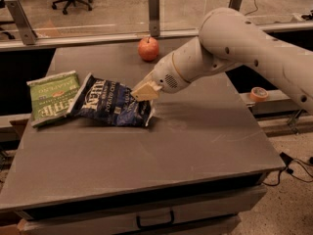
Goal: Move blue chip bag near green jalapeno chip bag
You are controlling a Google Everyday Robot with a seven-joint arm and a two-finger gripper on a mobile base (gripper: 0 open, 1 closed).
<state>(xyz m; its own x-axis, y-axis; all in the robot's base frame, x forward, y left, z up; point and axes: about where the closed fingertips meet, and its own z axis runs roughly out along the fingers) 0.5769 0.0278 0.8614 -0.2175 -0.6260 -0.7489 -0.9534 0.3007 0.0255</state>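
Note:
The blue chip bag point(110, 102) lies on the grey table point(195, 141), left of centre, its left end touching or overlapping the green jalapeno chip bag point(51, 96). The green bag lies flat near the table's left edge. My gripper point(143, 93) reaches in from the right on a white arm and sits at the blue bag's upper right edge, its beige fingers point(146, 90) starting to open at the bag.
A red apple point(148, 48) stands at the back centre of the table. A roll of tape point(258, 93) lies on a ledge to the right. A glass barrier runs along the far edge. A drawer handle point(154, 220) shows below the table front.

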